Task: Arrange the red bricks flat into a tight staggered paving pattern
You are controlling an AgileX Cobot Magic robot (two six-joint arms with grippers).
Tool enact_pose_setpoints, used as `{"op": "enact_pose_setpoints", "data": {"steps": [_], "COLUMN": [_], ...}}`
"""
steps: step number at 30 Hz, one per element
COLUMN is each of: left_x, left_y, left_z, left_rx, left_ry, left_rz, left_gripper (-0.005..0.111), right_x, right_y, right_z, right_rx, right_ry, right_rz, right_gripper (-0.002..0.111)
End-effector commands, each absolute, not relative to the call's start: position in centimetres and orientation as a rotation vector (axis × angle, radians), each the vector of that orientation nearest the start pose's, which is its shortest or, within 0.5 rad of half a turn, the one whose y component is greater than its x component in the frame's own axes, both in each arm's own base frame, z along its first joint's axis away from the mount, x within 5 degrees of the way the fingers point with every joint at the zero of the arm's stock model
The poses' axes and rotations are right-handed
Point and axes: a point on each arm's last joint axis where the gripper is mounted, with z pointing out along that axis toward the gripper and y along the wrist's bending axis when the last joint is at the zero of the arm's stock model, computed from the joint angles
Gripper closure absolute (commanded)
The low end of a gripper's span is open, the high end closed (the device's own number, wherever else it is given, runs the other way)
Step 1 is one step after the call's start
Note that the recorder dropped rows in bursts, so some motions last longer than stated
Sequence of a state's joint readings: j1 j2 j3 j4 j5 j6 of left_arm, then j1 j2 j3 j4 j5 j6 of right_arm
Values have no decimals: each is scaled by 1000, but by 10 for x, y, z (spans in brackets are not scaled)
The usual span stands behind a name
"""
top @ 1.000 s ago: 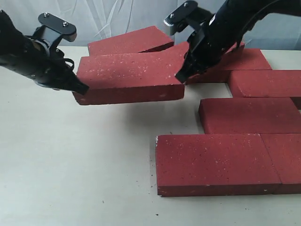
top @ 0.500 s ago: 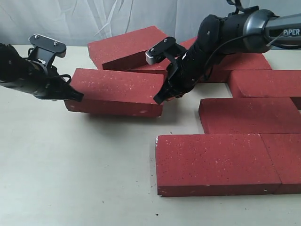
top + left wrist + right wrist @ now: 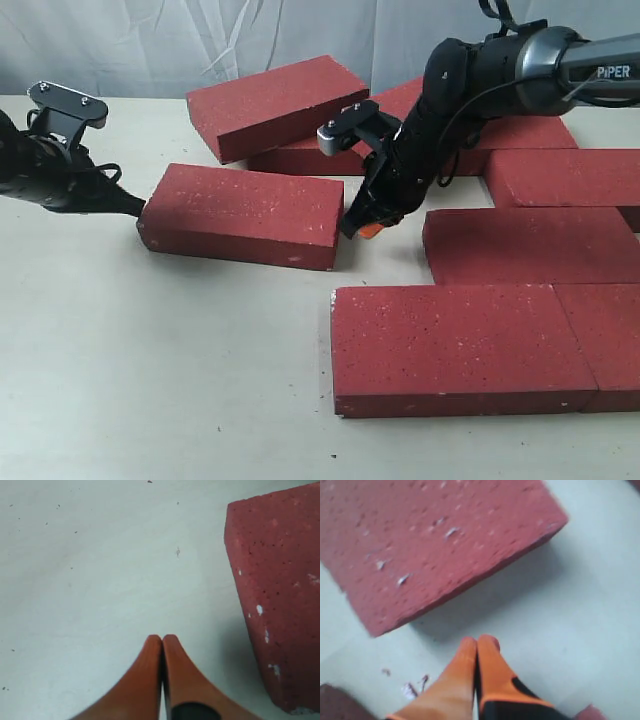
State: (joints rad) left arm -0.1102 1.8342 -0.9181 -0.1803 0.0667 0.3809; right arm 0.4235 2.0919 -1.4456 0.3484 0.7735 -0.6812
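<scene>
Since both orange-tipped grippers are pinched shut on nothing, left gripper (image 3: 133, 205) at 9 o'clock of the loose dark red rectangular paving brick (image 3: 245, 215) and right gripper (image 3: 362, 226) at its 3 o'clock end, the step looks like setting it down after a carry squeezed between them. Brick lies flat on the pale table (image 3: 150, 380), askew, at 10 o'clock of the front-row brick (image 3: 455, 345). Next: push it square against the laid ones. Count: eight bricks visible, two grippers.

We see a pale, off-white tabletop (image 3: 150, 380) dotted with tiny dark specks (image 3: 177, 552) and a few pale crumbs (image 3: 414, 688). Behind its far edge hangs a wrinkled whitish cloth backdrop (image 3: 200, 40).
</scene>
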Motion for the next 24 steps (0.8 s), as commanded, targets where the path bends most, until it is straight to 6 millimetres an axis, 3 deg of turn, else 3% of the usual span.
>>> {"op": "enact_pose_setpoints", "data": {"steps": [1, 4, 5, 7, 9, 12, 18, 24], "left_x": [354, 359, 362, 364, 370, 374, 378, 380], "left_y": [-37, -28, -23, -24, -26, -27, -46, -56], "left_z": [148, 151, 150, 142, 134, 127, 112, 109], "left_rx": [383, 325, 274, 274, 289, 272, 343, 364], "left_ry": [2413, 2369, 2375, 2454, 2513, 2537, 2561, 2555], "left_rz": [37, 54, 48, 17, -3, -18, -40, -51], "left_gripper": [107, 107, 107, 107, 107, 107, 107, 107], "right_x": [365, 351, 344, 334, 329, 327, 339, 345], "right_y": [193, 202, 213, 233, 252, 269, 267, 267], "right_z": [168, 193, 199, 189, 167, 149, 132, 128], "right_rx": [-1289, -1323, -1369, -1519, -1596, -1642, -1594, -1566], "right_ry": [2588, 2529, 2436, 2340, 2336, 2293, 2306, 2282], "right_rz": [449, 661, 826, 887, 794, 638, 484, 425], "right_gripper": [109, 109, 109, 109, 109, 109, 109, 109]}}
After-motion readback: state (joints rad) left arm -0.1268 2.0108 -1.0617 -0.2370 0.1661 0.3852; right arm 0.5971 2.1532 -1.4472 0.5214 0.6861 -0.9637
